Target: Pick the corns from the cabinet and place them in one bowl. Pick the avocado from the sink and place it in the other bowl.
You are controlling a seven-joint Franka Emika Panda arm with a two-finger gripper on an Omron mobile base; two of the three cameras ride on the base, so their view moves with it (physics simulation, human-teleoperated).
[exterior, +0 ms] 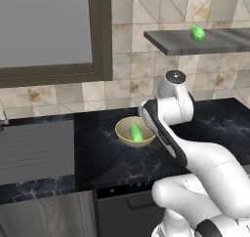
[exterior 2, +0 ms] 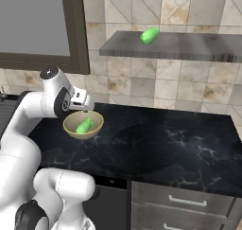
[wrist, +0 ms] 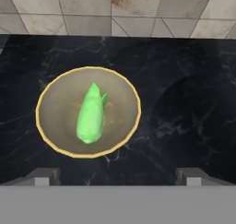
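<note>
With one corn [wrist: 91, 116] already in the pale bowl [wrist: 55, 86], the spread, empty gripper [wrist: 117, 176] hovers above that bowl, and the remaining corn [exterior 2: 150, 35] lies up and to the right of it on the cabinet shelf [exterior 2: 189, 47].

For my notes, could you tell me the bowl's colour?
Pale yellow-tan bowl, clearest in the hand view.

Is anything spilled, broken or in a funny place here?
Nothing stands out. One bright green corn lies neatly inside the upright pale yellow-tan bowl on the black marble counter; the other corn sits on the dark grey shelf. The open hand holds nothing.
</note>
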